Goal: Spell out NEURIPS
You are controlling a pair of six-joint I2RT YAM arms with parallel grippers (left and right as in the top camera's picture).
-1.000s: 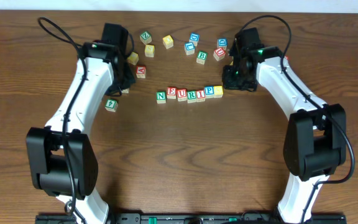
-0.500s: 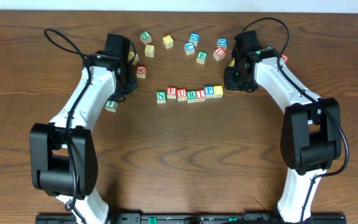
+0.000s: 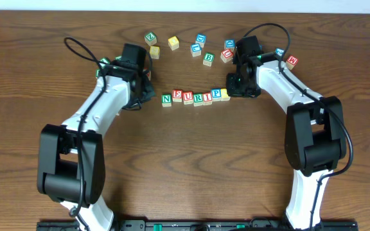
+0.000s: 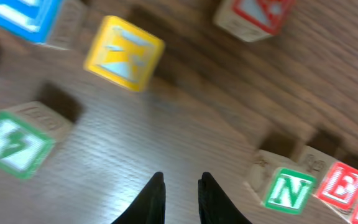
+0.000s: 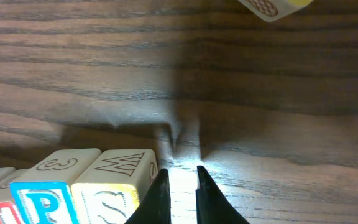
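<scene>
Pale wooden cubes in one straight row (image 3: 196,97), touching side by side: green N (image 3: 166,99), red E (image 3: 177,96), red U (image 3: 188,98), green R (image 3: 198,98), red I (image 3: 207,97), blue P (image 3: 216,95), then a yellow-faced cube (image 3: 225,94) at the row's right end.

Left gripper (image 4: 182,178) just off the row's N end, over bare wood, fingers pinched almost together with nothing between them. Right gripper (image 5: 181,171) just beside the yellow-faced end of the row, apart from it, fingers likewise nearly closed and empty.

Beyond the row, on the side away from the arm bases, loose spare cubes (image 3: 209,58) scattered, none touching the row. Near the row's N end in the left wrist view: a yellow cube (image 4: 124,53), a green-faced cube (image 4: 14,142), a red-faced cube (image 4: 253,12), all blurred, letters unreadable. Well past the row's right end, beyond the right arm, one red-lettered cube (image 3: 291,61).
</scene>
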